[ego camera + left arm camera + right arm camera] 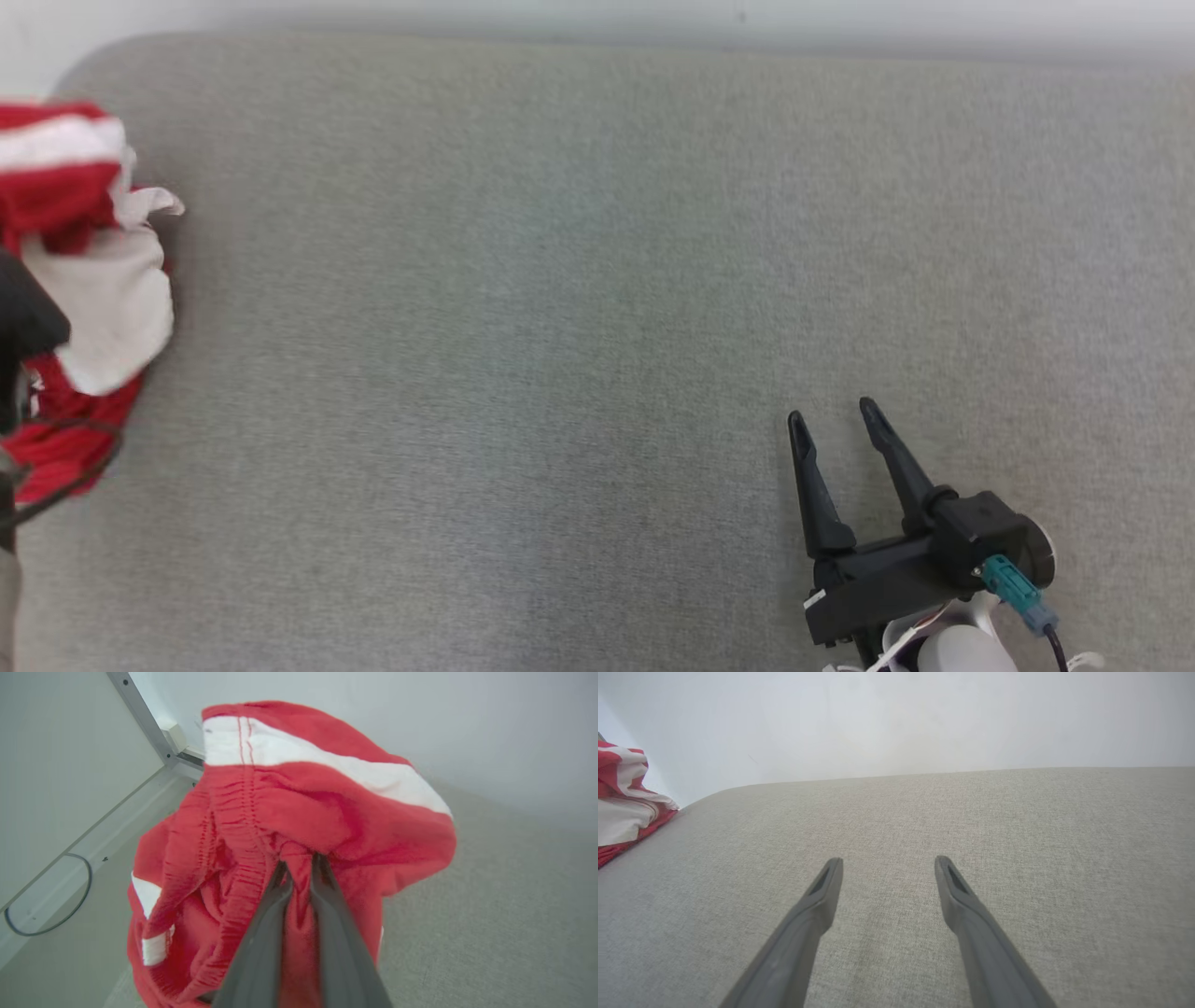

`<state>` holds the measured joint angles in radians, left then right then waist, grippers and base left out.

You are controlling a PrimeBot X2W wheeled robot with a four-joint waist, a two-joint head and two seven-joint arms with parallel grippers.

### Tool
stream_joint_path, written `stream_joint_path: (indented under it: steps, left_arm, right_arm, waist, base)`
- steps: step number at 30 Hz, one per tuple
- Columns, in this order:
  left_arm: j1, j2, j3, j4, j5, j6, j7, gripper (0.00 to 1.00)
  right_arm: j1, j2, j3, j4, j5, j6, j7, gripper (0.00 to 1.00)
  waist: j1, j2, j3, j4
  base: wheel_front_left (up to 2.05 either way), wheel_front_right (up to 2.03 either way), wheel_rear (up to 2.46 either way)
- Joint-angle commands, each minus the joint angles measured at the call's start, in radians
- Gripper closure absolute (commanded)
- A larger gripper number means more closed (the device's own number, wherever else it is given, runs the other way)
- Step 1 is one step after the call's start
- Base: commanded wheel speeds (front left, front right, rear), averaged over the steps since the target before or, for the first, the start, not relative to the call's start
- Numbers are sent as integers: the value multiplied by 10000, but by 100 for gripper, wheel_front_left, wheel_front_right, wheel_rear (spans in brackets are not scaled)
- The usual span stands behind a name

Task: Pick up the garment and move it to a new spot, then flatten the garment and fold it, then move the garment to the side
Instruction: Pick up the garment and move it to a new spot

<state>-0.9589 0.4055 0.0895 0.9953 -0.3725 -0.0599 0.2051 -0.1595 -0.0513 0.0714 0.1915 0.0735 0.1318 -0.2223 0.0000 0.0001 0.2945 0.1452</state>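
Garment (336, 812) at left end of grey surface (560, 327).
Left gripper (299, 861) pinches a red fold; right gripper (832, 411), jaws spread, lies well apart to the right.

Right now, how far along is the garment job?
Done: the left gripper is pinched on a fold of the garment. In hand: the pickup, with the garment bunched at the left edge of the grey surface. Left: moving, flattening, folding, setting aside. The right gripper hangs open, empty.
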Motion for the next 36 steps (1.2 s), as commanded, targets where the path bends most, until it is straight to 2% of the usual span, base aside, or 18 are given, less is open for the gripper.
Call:
stream_joint_path:
  steps: [1, 8, 14, 22, 24, 28, 31, 36]
  left_arm:
    - [-248, 131, -123, -463, 3, -118, 139, 100]
    - [-539, 79, -539, -2332, 39, -349, 709, 100]
    - [-593, -323, -1024, -4482, -173, -452, 1545, 100]
    - [-334, -1157, -1763, -6931, -615, -562, 2262, 100]
    - [-422, -1475, -1939, -7514, -870, -588, 2310, 100]
    - [-670, -1859, -2166, -7986, -1016, -604, 2250, 100]
    - [-659, -1936, -2341, -8137, -981, -602, 2311, 100]
    - [-97, -2061, -2776, -8050, -885, -590, 2511, 100]
  right_arm:
    - [0, 18, 29, 187, 199, -21, -146, 0]
    - [58, 16, 96, 744, 651, -21, -363, 0]
    - [90, 16, 61, 1006, 979, -21, -428, 0]
    - [287, 16, -58, 947, 1137, -21, -421, 0]
    - [358, 18, -75, 939, 1132, -21, -422, 0]
    - [382, 15, -115, 891, 1147, -21, -422, 0]
    - [397, 19, -69, 880, 1204, -21, -424, 0]
    - [437, 18, -171, 830, 1292, -21, -423, 0]
  waist:
    - [0, -1, -648, 442]
    - [0, -1, -1442, 499]
    - [0, -1, -1959, 6]
    - [0, -1, -2395, -1355]
    - [0, -1, -2486, -1938]
    - [0, -1, -2487, -2669]
    - [0, -1, -2435, -3128]
    - [0, -1, -2221, -3546]
  base:
    - [0, 0, 0]
    - [0, 0, 0]
    - [0, 0, 0]
    - [0, 0, 0]
    - [0, 0, 0]
    - [0, 0, 0]
    - [0, 0, 0]
    - [0, 0, 0]
